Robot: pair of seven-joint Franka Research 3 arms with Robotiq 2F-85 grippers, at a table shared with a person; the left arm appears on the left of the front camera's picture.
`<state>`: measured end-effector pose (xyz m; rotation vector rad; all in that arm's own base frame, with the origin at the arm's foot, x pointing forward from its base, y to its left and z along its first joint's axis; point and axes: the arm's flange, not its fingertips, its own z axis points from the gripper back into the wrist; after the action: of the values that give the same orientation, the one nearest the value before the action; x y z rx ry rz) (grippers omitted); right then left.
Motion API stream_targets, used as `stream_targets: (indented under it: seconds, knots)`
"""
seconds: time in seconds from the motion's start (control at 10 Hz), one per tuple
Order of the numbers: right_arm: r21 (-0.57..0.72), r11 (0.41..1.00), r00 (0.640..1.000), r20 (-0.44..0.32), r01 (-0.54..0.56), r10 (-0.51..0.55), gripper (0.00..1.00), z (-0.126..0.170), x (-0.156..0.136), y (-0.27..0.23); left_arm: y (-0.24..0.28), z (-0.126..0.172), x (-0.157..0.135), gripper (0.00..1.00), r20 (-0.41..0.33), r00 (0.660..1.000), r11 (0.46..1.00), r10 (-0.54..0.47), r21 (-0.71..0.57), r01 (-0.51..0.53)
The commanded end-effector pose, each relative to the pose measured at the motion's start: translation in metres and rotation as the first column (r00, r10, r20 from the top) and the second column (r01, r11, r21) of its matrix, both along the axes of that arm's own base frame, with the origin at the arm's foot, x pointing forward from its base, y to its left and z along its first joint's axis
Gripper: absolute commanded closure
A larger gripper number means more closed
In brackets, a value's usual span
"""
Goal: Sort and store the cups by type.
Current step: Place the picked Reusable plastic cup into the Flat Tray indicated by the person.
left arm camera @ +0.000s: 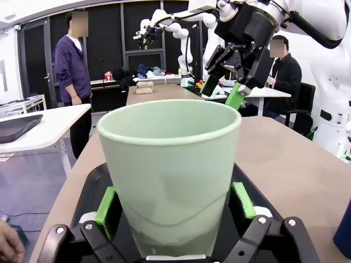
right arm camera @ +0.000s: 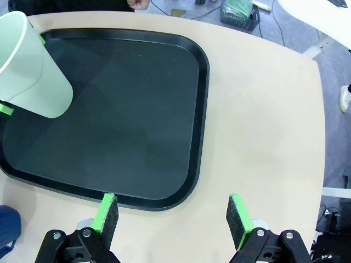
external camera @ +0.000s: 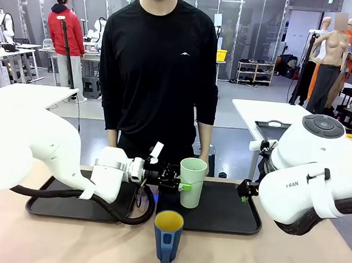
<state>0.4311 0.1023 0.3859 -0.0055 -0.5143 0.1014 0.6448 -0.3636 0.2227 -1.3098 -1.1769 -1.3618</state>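
Mint-green plastic sits between the pads of my left gripper (left arm camera: 174, 198): the tumbler (external camera: 192, 180) is upright over the black tray (external camera: 230, 212), with the pads wide open on both sides. I cannot tell whether its base touches the tray. My right gripper (right arm camera: 173, 211) hangs with its fingers spread wide, holding nothing, above the bare table (right arm camera: 258, 109) by the tray's corner. The dark blue cup (external camera: 168, 235), yellow inside, stands on the table just in front of the tray.

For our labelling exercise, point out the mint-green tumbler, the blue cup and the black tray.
mint-green tumbler (external camera: 192, 183), front view, side wall.
blue cup (external camera: 166, 243), front view, outer wall.
black tray (right arm camera: 137, 120), right wrist view, bare floor.
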Motion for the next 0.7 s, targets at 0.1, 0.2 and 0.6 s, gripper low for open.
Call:
stream_targets:
  seconds: [0.1, 0.2, 0.6]
  knots:
    - [-0.004, 1.000, 1.000, 0.000, -0.008, 0.008, 0.00, -0.001, 0.001, 0.000, 0.031, 0.015, -0.023, 0.00, 0.009, 0.999, 0.998, 0.043, 0.035, -0.044]
    - [-0.004, 1.000, 1.000, 0.000, -0.008, 0.008, 0.00, -0.001, 0.001, 0.000, 0.039, 0.018, -0.026, 0.00, 0.012, 0.999, 0.998, 0.053, 0.036, -0.054]
    - [-0.004, 1.000, 1.000, 0.000, -0.008, 0.008, 0.00, -0.001, 0.001, 0.000, 0.056, 0.026, -0.037, 0.00, 0.013, 0.997, 0.996, 0.070, 0.057, -0.071]
